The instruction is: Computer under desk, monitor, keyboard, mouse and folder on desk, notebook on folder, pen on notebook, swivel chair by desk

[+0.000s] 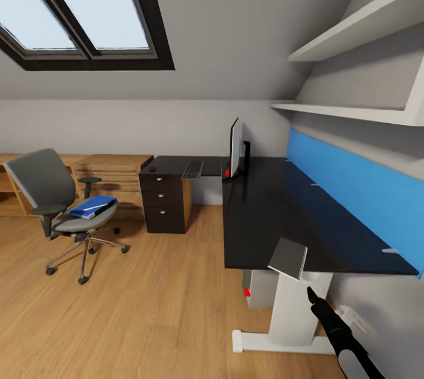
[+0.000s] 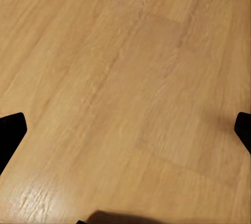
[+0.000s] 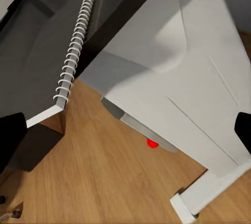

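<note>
The black desk (image 1: 277, 214) carries the monitor (image 1: 235, 148) edge-on at its inner corner, with the keyboard (image 1: 193, 168) and a small mouse (image 1: 152, 169) on the left wing. A grey notebook (image 1: 288, 258) overhangs the desk's near edge; its spiral-bound cover (image 3: 36, 51) is close to my right gripper (image 3: 125, 135), which is open and above desk height. In the head view the right gripper (image 1: 310, 293) hangs by the white desk leg (image 1: 294, 308). The computer (image 1: 259, 287) stands under the desk. The blue folder (image 1: 93, 206) lies on the swivel chair (image 1: 59, 202). My left gripper (image 2: 125, 130) is open over bare floor.
A light-wood chest (image 1: 112, 175) stands behind the chair, left of the black drawer pedestal (image 1: 165, 202). A blue panel (image 1: 353, 184) backs the desk, under white wall shelves (image 1: 353, 31). Wooden floor (image 1: 159, 296) lies open between chair and desk.
</note>
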Tool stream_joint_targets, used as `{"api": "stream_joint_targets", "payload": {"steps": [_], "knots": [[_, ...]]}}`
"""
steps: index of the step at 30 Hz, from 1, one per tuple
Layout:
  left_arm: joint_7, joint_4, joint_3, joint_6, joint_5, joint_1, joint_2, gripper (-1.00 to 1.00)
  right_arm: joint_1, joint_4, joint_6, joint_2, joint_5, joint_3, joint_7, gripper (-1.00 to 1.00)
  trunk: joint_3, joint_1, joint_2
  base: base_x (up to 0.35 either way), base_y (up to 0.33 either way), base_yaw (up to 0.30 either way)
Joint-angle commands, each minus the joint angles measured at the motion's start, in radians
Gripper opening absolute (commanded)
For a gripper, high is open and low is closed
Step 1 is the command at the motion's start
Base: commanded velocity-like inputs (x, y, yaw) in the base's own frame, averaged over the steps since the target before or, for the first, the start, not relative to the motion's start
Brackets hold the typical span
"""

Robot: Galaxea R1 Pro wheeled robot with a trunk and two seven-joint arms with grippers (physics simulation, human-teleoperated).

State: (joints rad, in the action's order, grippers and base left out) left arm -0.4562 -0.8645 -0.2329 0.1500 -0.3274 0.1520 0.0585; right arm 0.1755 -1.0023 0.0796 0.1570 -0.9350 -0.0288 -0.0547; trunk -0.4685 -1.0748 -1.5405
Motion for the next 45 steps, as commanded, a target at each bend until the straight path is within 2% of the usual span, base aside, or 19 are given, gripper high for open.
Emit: {"api": "stream_joint_targets", "payload": {"steps": [1, 7, 13, 17, 19, 21, 22, 23, 25, 26, 28, 29, 30, 34, 35, 36, 37, 39, 45], "knots": [[-0.006, -0.001, -0.001, 0.007, -0.01, 0.0, 0.0, 1.0, 0.002, 0.003, 0.004, 0.001, -0.012, 0.002, 0.006, 1.0, -0.004, -0.004, -0.008, 0.0, 0.0, 0.0], [-0.004, 0.034, 0.022, 0.006, -0.012, 0.0, -0.016, 1.0, 0.002, -0.005, 0.003, 0.015, -0.017, -0.001, 0.091, 1.0, -0.023, -0.027, -0.05, 0.0, 0.0, 0.0], [-0.001, 0.062, 0.029, 0.006, -0.01, 0.0, -0.009, 1.0, 0.002, 0.009, 0.004, 0.024, -0.017, 0.0, 0.145, 1.0, -0.042, -0.05, -0.092, 0.0, 0.0, 0.0], [-0.002, 0.03, 0.03, 0.009, -0.009, 0.0, -0.006, 1.0, -0.001, 0.027, -0.001, 0.027, -0.022, -0.001, 0.248, 1.0, -0.048, -0.058, -0.106, 0.0, 0.0, 0.0], [-0.002, 0.009, 0.03, 0.007, -0.008, 0.0, -0.003, 1.0, -0.029, -0.026, -0.011, 0.034, -0.031, -0.003, 0.306, 1.0, -0.048, -0.058, -0.106, 0.0, 0.0, 0.0], [-0.003, -0.001, 0.02, 0.006, -0.006, 0.0, -0.003, 1.0, -0.053, -0.052, -0.026, 0.039, -0.062, -0.007, 0.326, 1.0, -0.048, -0.058, -0.106, 0.0, 0.0, 0.0], [-0.004, -0.013, 0.008, 0.005, -0.006, 0.0, -0.003, 1.0, -0.063, -0.063, -0.046, 0.04, -0.113, -0.007, 0.334, 1.0, -0.048, -0.058, -0.106, 0.0, 0.0, 0.0], [-0.005, -0.065, 0.003, 0.003, -0.006, 0.0, -0.003, 1.0, -0.067, -0.072, -0.081, 0.04, -0.165, -0.007, 0.338, 1.0, -0.048, -0.058, -0.106, 0.0, 0.0, 0.0], [-0.005, -0.127, 0.001, -0.002, -0.006, 0.0, -0.004, 1.0, -0.068, -0.08, -0.12, 0.04, -0.207, -0.01, 0.339, 1.0, -0.048, -0.058, -0.106, 0.0, 0.0, 0.0], [-0.009, -0.23, -0.001, -0.058, -0.006, 0.0, -0.002, 1.0, -0.068, -0.086, -0.176, 0.041, -0.3, -0.04, 0.336, 1.0, -0.048, -0.058, -0.106, 0.0, 0.0, 0.0], [-0.01, -0.291, -0.001, -0.128, -0.006, 0.0, 0.002, 1.0, -0.068, -0.088, -0.199, 0.043, -0.357, -0.075, 0.334, 1.0, -0.048, -0.058, -0.106, 0.0, 0.0, 0.0], [-0.011, -0.316, -0.001, -0.155, -0.006, 0.0, 0.004, 1.0, -0.068, -0.089, -0.208, 0.043, -0.372, -0.088, 0.334, 1.0, -0.048, -0.058, -0.106, 0.0, 0.0, 0.0], [-0.012, -0.366, -0.001, -0.211, -0.006, 0.0, 0.01, 1.0, -0.068, -0.09, -0.224, 0.045, -0.394, -0.11, 0.334, 1.0, -0.048, -0.058, -0.106, 0.0, 0.0, 0.0], [-0.013, -0.492, 0.001, -0.352, -0.007, 0.0, 0.026, 1.0, -0.067, -0.089, -0.25, 0.047, -0.42, -0.141, 0.334, 1.0, -0.048, -0.058, -0.106, 0.0, 0.0, 0.0], [-0.013, -0.538, 0.002, -0.4, -0.007, 0.0, 0.029, 1.0, -0.067, -0.087, -0.253, 0.048, -0.424, -0.147, 0.334, 1.0, -0.048, -0.058, -0.106, 0.0, 0.0, 0.0], [-0.013, -0.628, 0.006, -0.495, -0.009, 0.0, 0.032, 1.0, -0.067, -0.081, -0.254, 0.045, -0.428, -0.152, 0.335, 1.0, -0.048, -0.058, -0.106, 0.0, 0.0, 0.0], [-0.013, -0.648, 0.006, -0.52, -0.01, 0.0, 0.033, 1.0, -0.067, -0.077, -0.253, 0.044, -0.429, -0.152, 0.336, 1.0, -0.048, -0.058, -0.106, 0.0, 0.0, 0.0], [-0.013, -0.664, 0.007, -0.541, -0.011, 0.0, 0.035, 1.0, -0.067, -0.07, -0.251, 0.043, -0.43, -0.152, 0.337, 1.0, -0.048, -0.058, -0.106, 0.0, 0.0, 0.0], [-0.009, -0.59, 0.009, -0.559, -0.008, 0.0, 0.031, 1.0, -0.067, -0.044, -0.25, 0.042, -0.43, -0.152, 0.338, 1.0, -0.048, -0.058, -0.106, 0.0, 0.0, 0.0]]}}
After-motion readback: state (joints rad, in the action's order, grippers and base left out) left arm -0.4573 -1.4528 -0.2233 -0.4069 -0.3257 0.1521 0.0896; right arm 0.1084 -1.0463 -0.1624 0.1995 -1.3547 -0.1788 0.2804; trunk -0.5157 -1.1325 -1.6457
